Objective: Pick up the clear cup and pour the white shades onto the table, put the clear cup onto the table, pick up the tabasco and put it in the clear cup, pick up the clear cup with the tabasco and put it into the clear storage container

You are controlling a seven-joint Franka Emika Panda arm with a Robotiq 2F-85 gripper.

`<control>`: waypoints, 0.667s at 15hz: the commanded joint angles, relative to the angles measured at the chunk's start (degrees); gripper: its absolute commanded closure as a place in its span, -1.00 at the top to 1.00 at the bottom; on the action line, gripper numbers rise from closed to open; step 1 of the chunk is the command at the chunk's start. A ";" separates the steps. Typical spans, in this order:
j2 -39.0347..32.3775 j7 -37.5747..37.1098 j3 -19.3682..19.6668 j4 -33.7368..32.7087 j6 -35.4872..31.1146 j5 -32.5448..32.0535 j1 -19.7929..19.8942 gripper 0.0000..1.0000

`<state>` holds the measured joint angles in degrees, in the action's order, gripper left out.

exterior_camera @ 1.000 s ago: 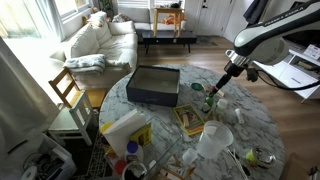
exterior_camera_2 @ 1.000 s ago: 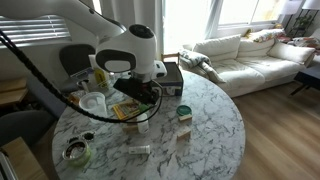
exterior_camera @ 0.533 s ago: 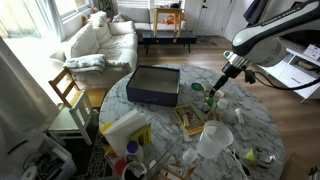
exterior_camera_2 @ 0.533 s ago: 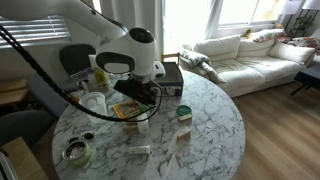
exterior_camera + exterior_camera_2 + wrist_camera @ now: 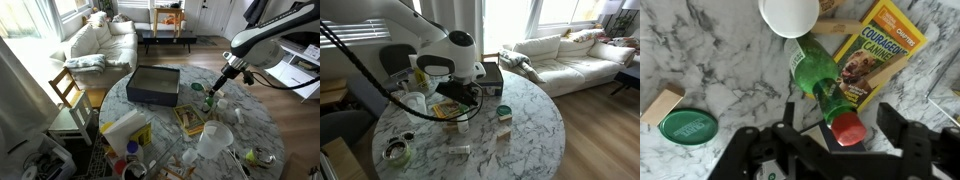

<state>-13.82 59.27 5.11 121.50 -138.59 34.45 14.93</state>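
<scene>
The tabasco [image 5: 812, 68] is a green bottle with a red cap, standing on the marbled table [image 5: 730, 60]. My gripper [image 5: 840, 122] is open, with one finger on each side of the red cap and a gap on both sides. A pale round cup [image 5: 790, 12] stands just beyond the bottle. In an exterior view my gripper [image 5: 212, 92] hangs over the bottle [image 5: 208, 99], with the cup [image 5: 224, 110] beside it. A translucent plastic container [image 5: 214, 140] stands nearer the table's front. In the other exterior view the arm [image 5: 450, 65] hides the bottle.
A yellow book [image 5: 875, 50] lies next to the bottle. A green lid [image 5: 688, 127] and a wooden block [image 5: 662, 103] lie on the other side. The dark shallow box [image 5: 153, 85] sits at the table's far side. Loose clutter fills the near edge [image 5: 150, 150].
</scene>
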 commanded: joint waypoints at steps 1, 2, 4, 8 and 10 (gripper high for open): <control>-0.69 2.80 -0.86 0.61 -2.01 1.90 0.78 0.17; -0.78 2.96 -0.86 0.67 -2.33 1.81 0.77 -0.03; -0.96 3.14 -0.89 0.73 -2.88 1.71 0.83 -0.32; -0.53 2.20 -1.07 0.84 -3.12 0.81 0.42 -0.88; 0.16 1.05 -1.18 0.89 -2.86 -0.47 -0.24 -0.85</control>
<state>-14.58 60.83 4.66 121.56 -140.79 34.77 14.91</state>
